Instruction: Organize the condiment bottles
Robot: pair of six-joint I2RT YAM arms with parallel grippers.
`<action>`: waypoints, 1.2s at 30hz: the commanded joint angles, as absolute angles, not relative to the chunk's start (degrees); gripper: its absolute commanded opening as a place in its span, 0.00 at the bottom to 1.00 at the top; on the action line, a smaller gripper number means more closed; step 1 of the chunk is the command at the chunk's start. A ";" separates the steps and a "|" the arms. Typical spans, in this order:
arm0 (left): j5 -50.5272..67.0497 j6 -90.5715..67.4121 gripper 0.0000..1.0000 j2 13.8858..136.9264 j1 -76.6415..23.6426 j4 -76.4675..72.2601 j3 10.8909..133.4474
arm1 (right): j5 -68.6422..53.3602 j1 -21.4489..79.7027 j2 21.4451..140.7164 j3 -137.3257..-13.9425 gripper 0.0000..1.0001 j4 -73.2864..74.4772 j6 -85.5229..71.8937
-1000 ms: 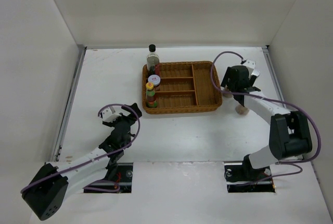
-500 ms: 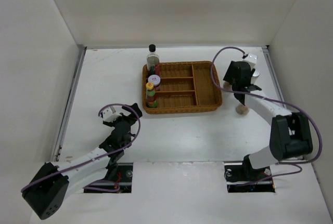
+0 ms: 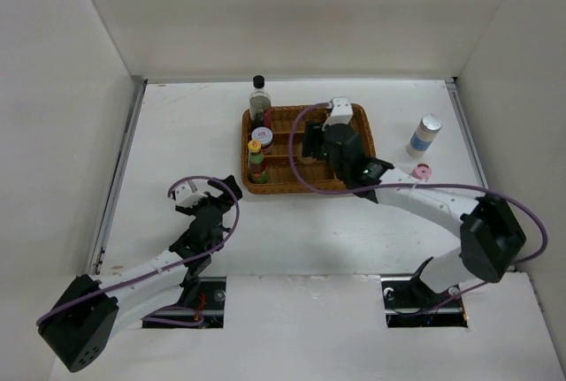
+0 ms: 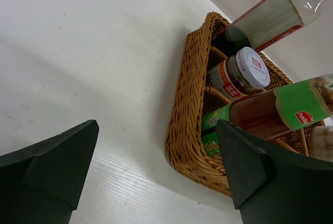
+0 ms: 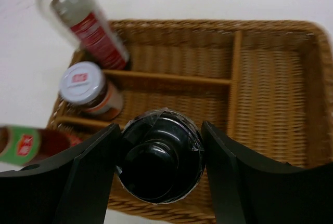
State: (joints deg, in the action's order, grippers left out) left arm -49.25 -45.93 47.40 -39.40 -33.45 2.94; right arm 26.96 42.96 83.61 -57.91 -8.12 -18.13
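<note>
1. Top view: the tray [image 3: 274, 188] sits toward the far edge of the tabletop [image 3: 177, 133], about midway across. Its left column holds the tall bottle [image 3: 259, 98], the jar [image 3: 262, 136] and the sauce bottle [image 3: 256, 162]. The silver-capped bottle [image 3: 425, 134] and the shaker [image 3: 421, 171] are outside the tray, near the right edge. The right hand [image 3: 311, 142] is over the tray's middle, and its load is hidden here. The left hand [image 3: 208, 194] is left of the tray, toward the near edge.
2. Left wrist view: this hand is released. Its fingers [image 4: 52, 167] are spread with nothing between them, facing the tray's corner.
3. Right wrist view: this hand is clenched on the black-capped bottle [image 5: 158, 156], a finger against each side of its cap. It hangs over the tray close to the jar. I cannot tell which compartment lies below.
4. Risks:
   - Lowered off-centre, the bottle could land on a divider and topple on release.
   - Drifting left, it could knock the jar or the sauce bottle.
5. Count:
   - Bottles: six. Three are in the tray, one is held and two are on the tabletop.
   - Trays: one.
   - Hands: two.
</note>
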 commanded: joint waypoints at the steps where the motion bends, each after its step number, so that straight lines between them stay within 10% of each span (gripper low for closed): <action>1: -48.96 -46.85 1.00 46.93 -39.07 -36.21 1.76 | 26.46 46.61 86.56 -63.89 0.56 -13.18 -19.51; 22: -48.96 -47.02 1.00 46.23 -39.24 -36.21 1.41 | 27.16 54.01 100.20 -67.94 0.74 -11.43 -23.11; 36: -48.96 -47.02 1.00 45.70 -39.42 -36.04 1.41 | 30.14 52.70 84.40 -60.14 0.81 -1.68 -23.99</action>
